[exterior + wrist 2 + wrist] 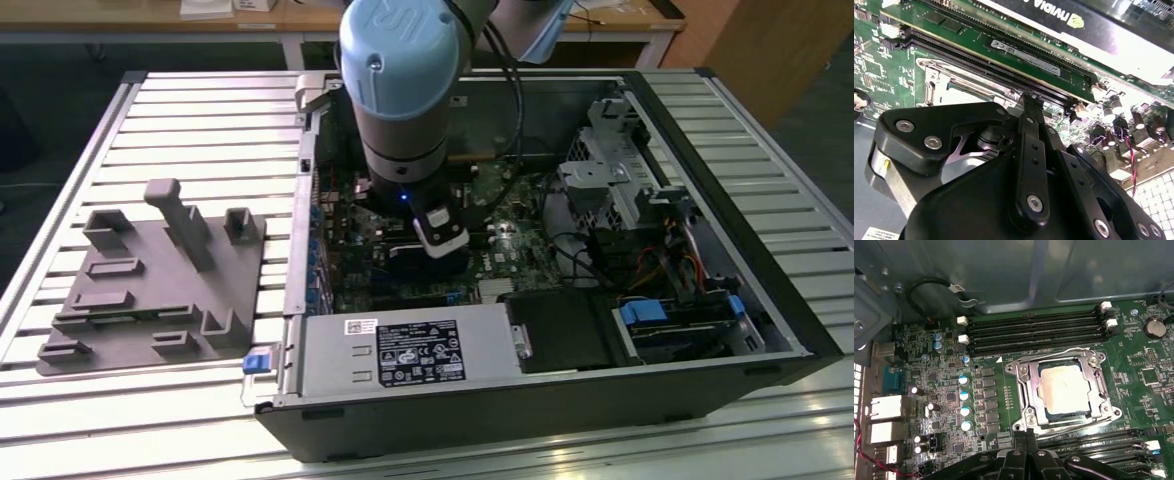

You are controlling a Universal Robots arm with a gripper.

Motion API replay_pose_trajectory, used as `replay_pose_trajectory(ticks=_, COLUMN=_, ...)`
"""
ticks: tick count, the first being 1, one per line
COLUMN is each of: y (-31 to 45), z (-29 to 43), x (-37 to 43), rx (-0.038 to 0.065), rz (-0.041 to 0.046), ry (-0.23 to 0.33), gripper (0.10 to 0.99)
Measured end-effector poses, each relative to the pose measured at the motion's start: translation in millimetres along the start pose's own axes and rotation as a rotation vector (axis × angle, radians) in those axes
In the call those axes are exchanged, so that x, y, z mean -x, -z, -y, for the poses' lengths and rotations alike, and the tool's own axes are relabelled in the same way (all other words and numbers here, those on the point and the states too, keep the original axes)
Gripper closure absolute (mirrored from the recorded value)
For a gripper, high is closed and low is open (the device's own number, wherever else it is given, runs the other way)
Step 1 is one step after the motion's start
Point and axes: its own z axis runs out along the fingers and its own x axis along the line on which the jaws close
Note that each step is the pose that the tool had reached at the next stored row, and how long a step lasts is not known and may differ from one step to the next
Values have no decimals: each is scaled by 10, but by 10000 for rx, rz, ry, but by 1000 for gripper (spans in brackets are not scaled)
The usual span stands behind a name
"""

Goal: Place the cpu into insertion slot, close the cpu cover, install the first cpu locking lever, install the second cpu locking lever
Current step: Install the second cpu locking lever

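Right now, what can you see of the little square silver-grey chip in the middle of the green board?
The small flat square chip with a dull silver-grey metal top lies level on the green circuit board. A silvery metal frame borders its edges, leaving its top bare. The black gripper sits by the frame, off the chip.

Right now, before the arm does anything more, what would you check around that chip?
1. Cpu seated flat: ok.
2. Cover down around the chip: ok.
3. Near lever, by the fingertips, latched: cannot tell.
4. Far lever latched: cannot tell.
5. Gripper shut, at the cover's edge: ok.
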Motion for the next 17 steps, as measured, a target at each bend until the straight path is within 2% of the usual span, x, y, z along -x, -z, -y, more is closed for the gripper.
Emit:
replay_pose_trajectory(ticks=8, y=-33, z=12, x=-17, rx=169, rz=-11, ry=-9, gripper=980)
replay_pose_trajectory(ticks=17, y=-91, z=-15, x=-30, rx=387, rz=-39, ry=-24, gripper=980)
